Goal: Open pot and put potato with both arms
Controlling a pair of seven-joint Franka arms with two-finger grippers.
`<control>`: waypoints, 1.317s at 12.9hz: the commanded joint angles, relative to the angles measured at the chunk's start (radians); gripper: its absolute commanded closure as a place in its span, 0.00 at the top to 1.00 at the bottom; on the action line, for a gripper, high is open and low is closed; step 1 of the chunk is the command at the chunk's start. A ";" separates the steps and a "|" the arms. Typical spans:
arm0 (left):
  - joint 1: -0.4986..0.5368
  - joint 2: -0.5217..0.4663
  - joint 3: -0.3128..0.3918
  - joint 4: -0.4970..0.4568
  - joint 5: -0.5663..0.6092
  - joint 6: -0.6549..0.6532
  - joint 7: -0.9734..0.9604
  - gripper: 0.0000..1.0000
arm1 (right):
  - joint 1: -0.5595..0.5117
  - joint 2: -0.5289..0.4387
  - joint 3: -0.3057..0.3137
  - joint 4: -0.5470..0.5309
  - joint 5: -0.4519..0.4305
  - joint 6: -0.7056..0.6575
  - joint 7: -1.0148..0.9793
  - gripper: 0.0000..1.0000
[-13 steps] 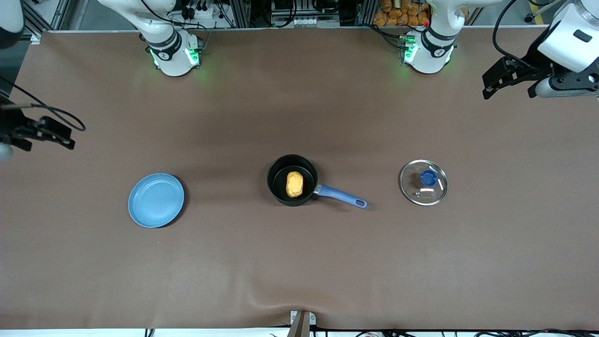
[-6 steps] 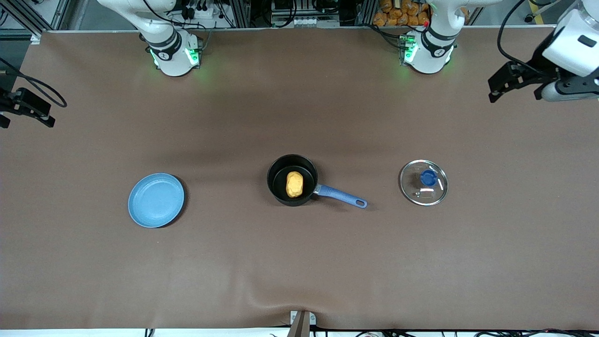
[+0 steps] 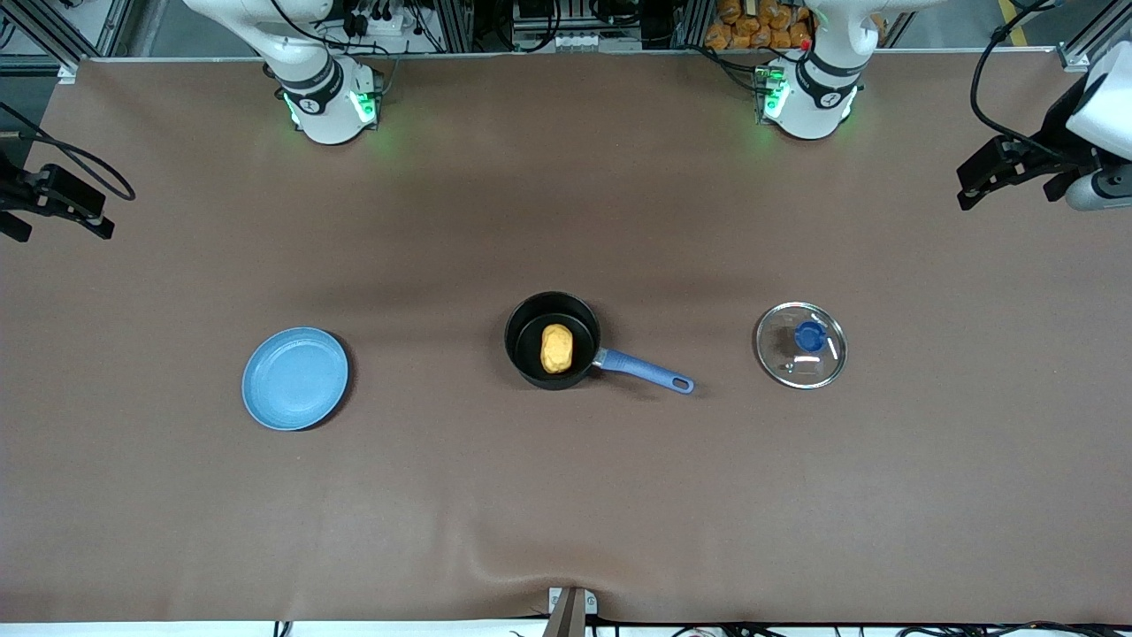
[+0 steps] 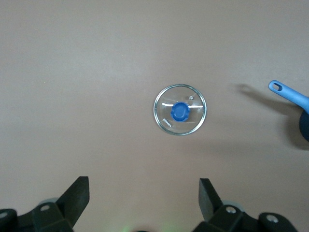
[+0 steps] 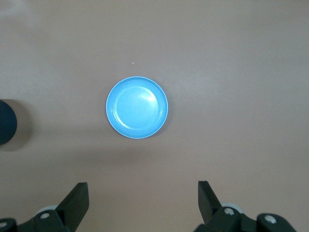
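Left gripper (image 4: 142, 203): fingers spread wide, holding nothing, raised over the table edge at the left arm's end. In the front view it sits at (image 3: 1008, 172). Right gripper (image 5: 142, 203): also spread wide and empty, raised over the table edge at the right arm's end, seen in the front view at (image 3: 62, 203). Both arms are pulled back to the sides.

Counts: two arms, two grippers, one pot, one lid, one potato, one plate.

The pot (image 3: 531, 354) stands mid-table, uncovered, black with a blue handle (image 3: 644, 370) that points toward the left arm's end and slightly toward the front camera. The potato (image 3: 556, 348) lies inside the pot, yellow-orange, long axis running toward the front camera. The lid (image 3: 801, 345) is glass with a blue knob (image 3: 810, 335), flat on the table, knob up, well apart from the pot toward the left arm's end. The plate (image 3: 295, 379) is light blue, bare, well apart from the pot toward the right arm's end.

The surface is a brown table cover (image 3: 566, 495), with a small crease at its near edge. Along the top of the front view stand both arm bases with green lights, metal framing and cables, plus a pile of orange-brown items (image 3: 756, 25).
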 commanded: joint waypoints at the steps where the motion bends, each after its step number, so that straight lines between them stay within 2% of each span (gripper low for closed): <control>1: 0.013 -0.087 -0.004 -0.113 0.004 0.063 0.018 1.00 | 0.010 -0.036 -0.014 -0.036 0.016 0.010 -0.016 1.00; 5: 0.011 -0.114 -0.004 -0.127 -0.055 0.052 0.061 1.00 | 0.007 -0.053 -0.009 -0.043 0.016 0.012 -0.016 1.00; 17: 0.006 -0.097 -0.004 -0.088 -0.053 0.043 0.061 1.00 | 0.010 -0.050 -0.009 -0.051 0.016 0.019 -0.016 1.00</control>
